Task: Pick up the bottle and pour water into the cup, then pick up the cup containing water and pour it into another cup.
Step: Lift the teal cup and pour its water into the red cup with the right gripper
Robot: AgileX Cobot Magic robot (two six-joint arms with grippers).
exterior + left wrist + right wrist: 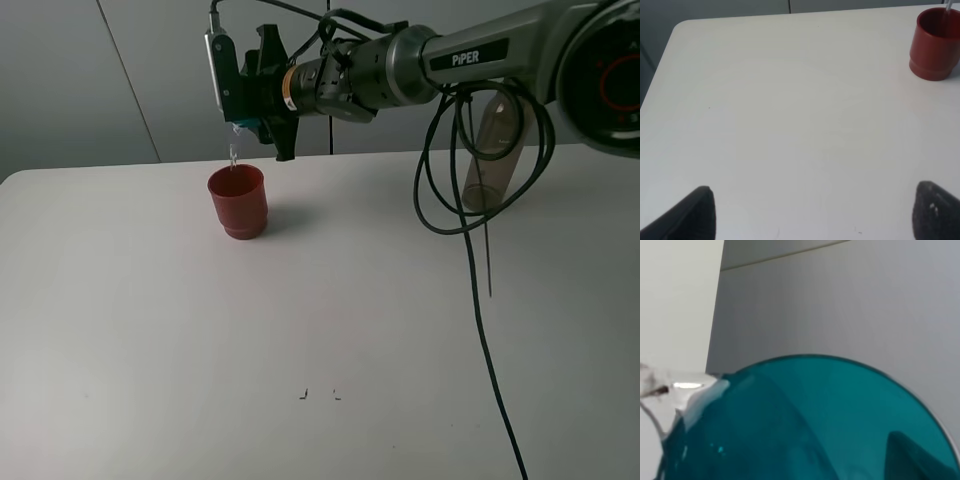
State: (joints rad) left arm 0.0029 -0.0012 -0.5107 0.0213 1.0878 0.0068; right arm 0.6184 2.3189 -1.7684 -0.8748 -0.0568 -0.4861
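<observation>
Second pour in progress: the right claw (pixel 250 112), reaching in from the right side of the worktop (pixel 320 330), is clenched on the cup (pixel 246 128), the teal tumbler. It is tipped steeply above another cup (pixel 238 200), the red one, which stands upright near the far edge, left of the middle. A thin stream of water (pixel 232 156) drops from the teal rim into the red mouth. The bottle (pixel 488 150) stands upright toward the far right corner, behind the arm's cables (pixel 440 170) and well apart from both cups. The left claw (pixel 815 215) hangs released over bare worktop, holding nothing. The next move likely calls for keeping the rim over the red cup until the stream ends, then righting the tumbler and setting it down clear of the red one.
</observation>
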